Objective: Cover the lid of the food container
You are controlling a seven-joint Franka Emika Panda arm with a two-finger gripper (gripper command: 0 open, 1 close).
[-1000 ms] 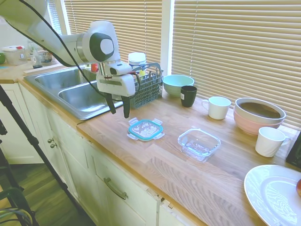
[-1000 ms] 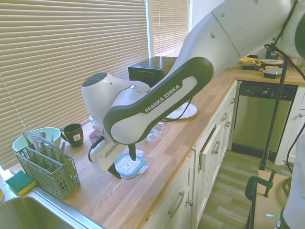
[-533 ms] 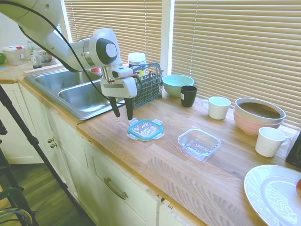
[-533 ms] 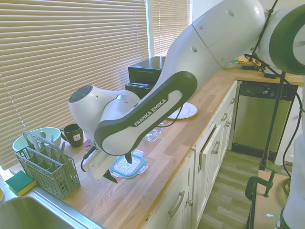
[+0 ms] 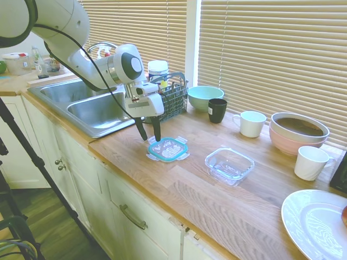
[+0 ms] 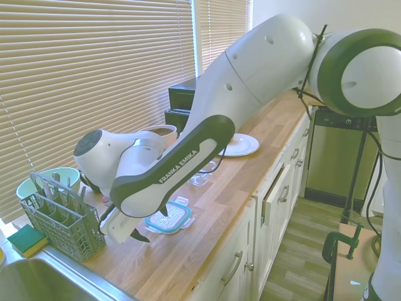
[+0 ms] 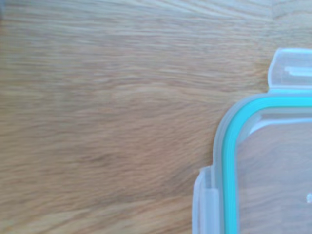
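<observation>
We see a lid [image 5: 168,149] that is clear with a teal-blue rim. The food container [image 5: 229,164] is clear glass. The counter [image 5: 184,189] is light brown wood with wavy grain lines. One bowl [image 5: 205,96] is mint green and another bowl [image 5: 297,135] is pink. One mug [image 5: 217,110] is black, and two mugs [image 5: 252,123] are white.
</observation>
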